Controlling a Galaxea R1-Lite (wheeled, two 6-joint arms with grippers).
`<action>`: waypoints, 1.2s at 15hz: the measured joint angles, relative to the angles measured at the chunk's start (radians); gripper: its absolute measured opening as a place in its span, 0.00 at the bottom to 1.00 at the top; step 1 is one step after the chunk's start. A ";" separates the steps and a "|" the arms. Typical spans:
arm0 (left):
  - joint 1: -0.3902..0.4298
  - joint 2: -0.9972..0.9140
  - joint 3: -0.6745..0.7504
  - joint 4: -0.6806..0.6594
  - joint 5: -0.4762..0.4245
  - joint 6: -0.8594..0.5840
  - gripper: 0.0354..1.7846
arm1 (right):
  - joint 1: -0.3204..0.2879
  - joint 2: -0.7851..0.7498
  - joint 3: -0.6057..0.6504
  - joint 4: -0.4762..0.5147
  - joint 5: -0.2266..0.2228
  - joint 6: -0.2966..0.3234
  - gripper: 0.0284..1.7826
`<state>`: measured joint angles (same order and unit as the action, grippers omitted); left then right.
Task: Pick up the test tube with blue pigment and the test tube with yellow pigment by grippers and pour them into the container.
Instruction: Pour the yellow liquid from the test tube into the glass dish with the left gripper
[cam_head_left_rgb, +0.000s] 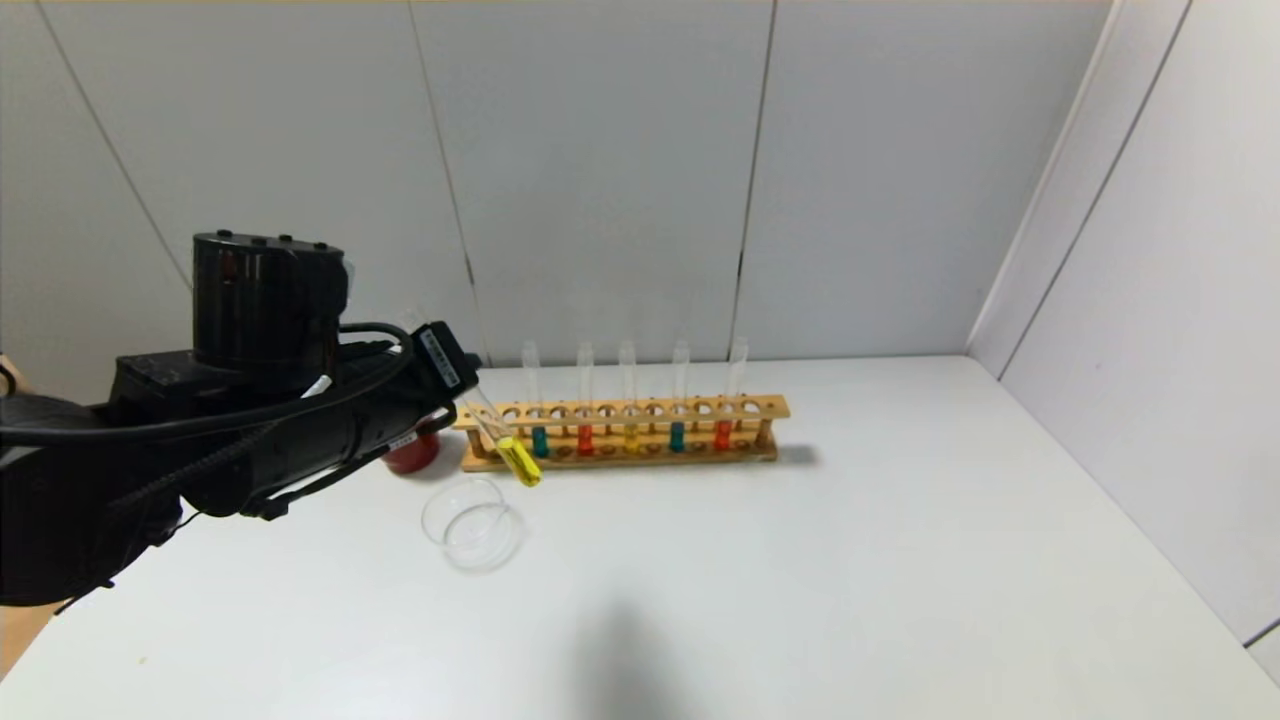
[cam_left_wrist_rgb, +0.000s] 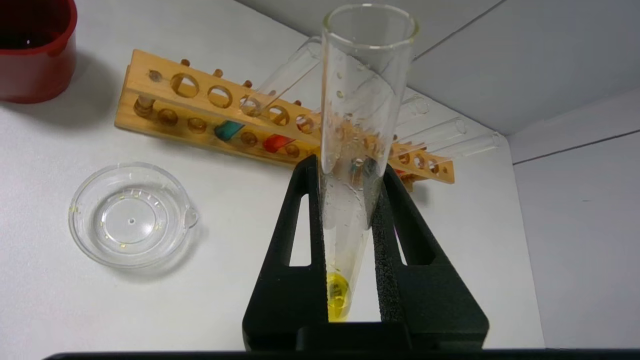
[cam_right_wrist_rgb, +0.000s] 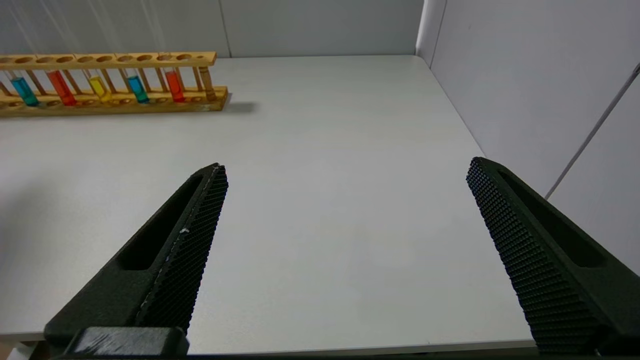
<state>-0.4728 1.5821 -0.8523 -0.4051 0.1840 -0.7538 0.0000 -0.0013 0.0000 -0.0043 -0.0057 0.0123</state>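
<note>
left fingers (cam_left_wrist_rgb: 310, 210) tight on tilted yellow tube (cam_left_wrist_rgb: 350, 150) above dish (cam_left_wrist_rgb: 131, 215); right fingers (cam_right_wrist_rgb: 200, 225) wide over bare table (cam_right_wrist_rgb: 325, 150).

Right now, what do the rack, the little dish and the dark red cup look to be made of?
Rack: pale wood, unpainted by the look, with drilled round holes. Dish: clear and glossy, probably glass, possibly plastic; the table shows straight through it, and it has a pouring lip. Cup: opaque dark red, smooth with a soft sheen, likely plastic.
</note>
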 joint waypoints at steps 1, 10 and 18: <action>-0.008 0.010 0.000 -0.002 0.024 -0.006 0.16 | 0.000 0.000 0.000 0.000 0.000 0.000 0.98; -0.049 0.051 0.012 0.000 0.044 -0.110 0.16 | 0.000 0.000 0.000 0.000 0.000 0.000 0.98; -0.055 0.066 0.031 0.020 0.080 -0.138 0.16 | 0.000 0.000 0.000 0.000 0.000 0.000 0.98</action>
<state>-0.5277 1.6485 -0.8215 -0.3853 0.2636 -0.8919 0.0000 -0.0013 0.0000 -0.0038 -0.0053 0.0123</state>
